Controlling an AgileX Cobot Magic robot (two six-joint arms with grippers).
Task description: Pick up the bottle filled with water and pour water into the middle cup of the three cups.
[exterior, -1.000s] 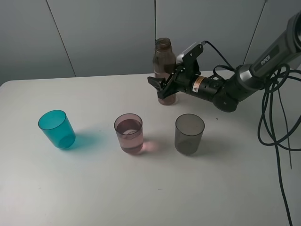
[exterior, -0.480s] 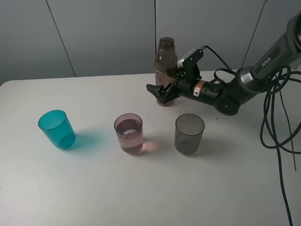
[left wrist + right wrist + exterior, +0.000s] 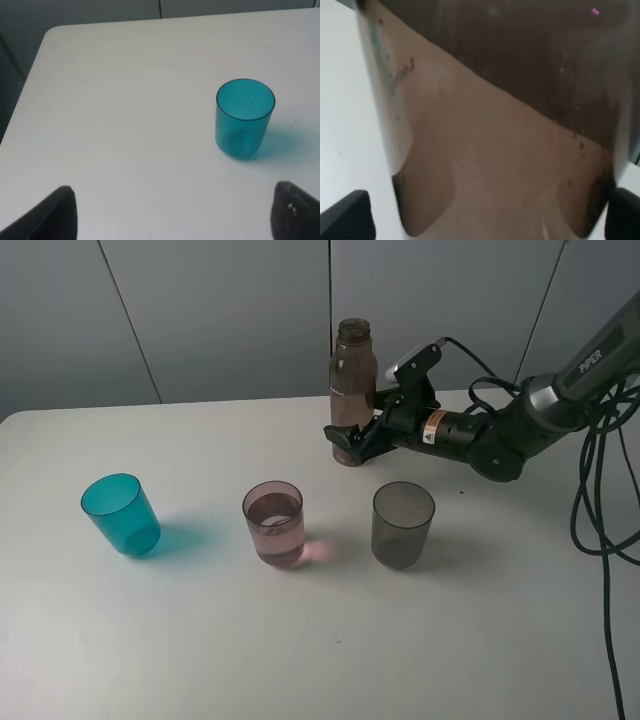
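Right tool (image 3: 352,441) sits spread wide at the foot of the bottle (image 3: 353,390), its fingers on either side of the base without clamping it; the wrist view is filled by the bottle's brown wall (image 3: 510,125) between the two finger tips. That bottle stands upright in the upper middle of the high view, on the white worktop (image 3: 200,640). Below it runs the row of three cups: the middle cup (image 3: 274,523), pink and mostly full of water, the grey cup (image 3: 403,524) to its right, the teal cup (image 3: 121,514) far left. Left tool (image 3: 170,212) hangs spread wide near the teal cup (image 3: 244,118).
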